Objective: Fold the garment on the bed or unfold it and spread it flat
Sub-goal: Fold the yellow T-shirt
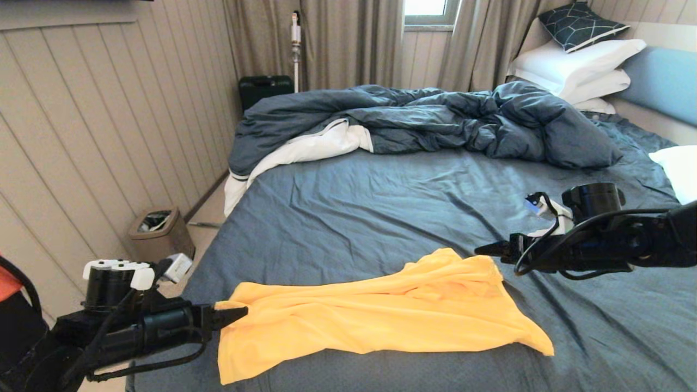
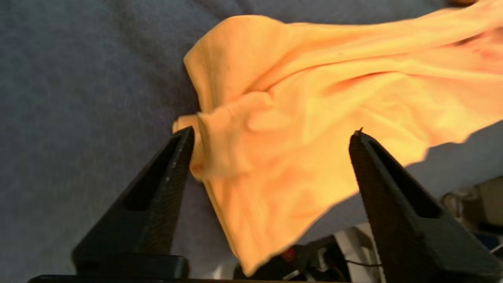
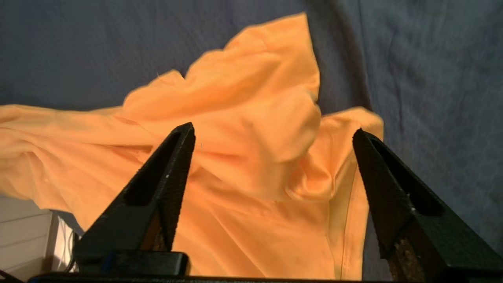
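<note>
On the bed (image 1: 381, 201), near its front edge, the shirt (image 1: 375, 321) lies rumpled in a long strip. Left gripper (image 1: 242, 312) at the shirt's left end, fingers (image 2: 165, 184) spread wide, holding nothing. Right gripper (image 1: 482, 250) at its right end, fingers (image 3: 165, 184) likewise wide, empty.

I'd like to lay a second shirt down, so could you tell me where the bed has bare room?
Bare sheet runs between the duvet and the T-shirt, and continues right of the shirt under the right claw. The near left corner is crowded: shirt and left claw.
</note>
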Robot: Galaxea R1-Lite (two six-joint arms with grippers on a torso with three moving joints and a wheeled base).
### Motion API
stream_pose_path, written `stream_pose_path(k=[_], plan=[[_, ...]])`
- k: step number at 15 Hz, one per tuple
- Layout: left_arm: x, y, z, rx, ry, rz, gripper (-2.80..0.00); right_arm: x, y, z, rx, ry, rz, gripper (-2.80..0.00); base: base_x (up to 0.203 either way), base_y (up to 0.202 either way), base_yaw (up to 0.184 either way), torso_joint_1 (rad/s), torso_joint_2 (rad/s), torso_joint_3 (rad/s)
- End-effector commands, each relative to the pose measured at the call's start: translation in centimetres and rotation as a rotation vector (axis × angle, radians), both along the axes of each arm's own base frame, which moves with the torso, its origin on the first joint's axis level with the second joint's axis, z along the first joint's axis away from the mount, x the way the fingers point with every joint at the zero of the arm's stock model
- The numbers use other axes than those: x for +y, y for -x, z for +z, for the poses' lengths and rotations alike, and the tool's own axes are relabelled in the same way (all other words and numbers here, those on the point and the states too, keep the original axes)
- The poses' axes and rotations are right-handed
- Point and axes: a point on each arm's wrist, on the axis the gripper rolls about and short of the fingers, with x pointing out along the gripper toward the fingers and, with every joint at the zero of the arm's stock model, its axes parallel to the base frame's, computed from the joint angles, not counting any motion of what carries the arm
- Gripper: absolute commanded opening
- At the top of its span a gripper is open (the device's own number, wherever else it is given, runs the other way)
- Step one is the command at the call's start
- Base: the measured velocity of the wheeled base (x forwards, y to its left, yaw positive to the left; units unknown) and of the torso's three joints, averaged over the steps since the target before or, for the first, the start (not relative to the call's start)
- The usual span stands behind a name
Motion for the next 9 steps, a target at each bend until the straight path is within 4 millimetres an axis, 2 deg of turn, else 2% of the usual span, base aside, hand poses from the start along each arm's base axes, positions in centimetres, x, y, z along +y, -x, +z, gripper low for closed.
stream_pose_path(k=[1,4,6,7,9], plan=[[0.3,1.1,2.1,-0.065,0.026,0.019,0.00,0.1,-0.5,0.4,-0.020,0.001,0.006,0.00,0.000,0.000,0.000,0.000,0.00,0.000],[1.5,1.7,3.9,-0.107,0.030,0.086,0.00,0.3,-1.5,-0.8,0.008,-0.002,0.014,0.00,0.000,0.000,0.000,0.000,0.00,0.000],[1.7,2.3,4.4,-0.094,0.029,0.094,0.00,0.4,-2.0,-1.7,0.030,-0.004,0.017,0.00,0.000,0.000,0.000,0.000,0.00,0.000],[1.7,2.6,4.7,-0.088,0.028,0.096,-2.80,0.4,-2.3,-2.1,0.038,-0.007,0.016,0.00,0.000,0.000,0.000,0.000,0.00,0.000],[1.8,3.4,5.0,-0.062,0.022,0.107,-2.80,0.4,-2.6,-2.1,0.038,-0.010,0.015,0.00,0.000,0.000,0.000,0.000,0.00,0.000]])
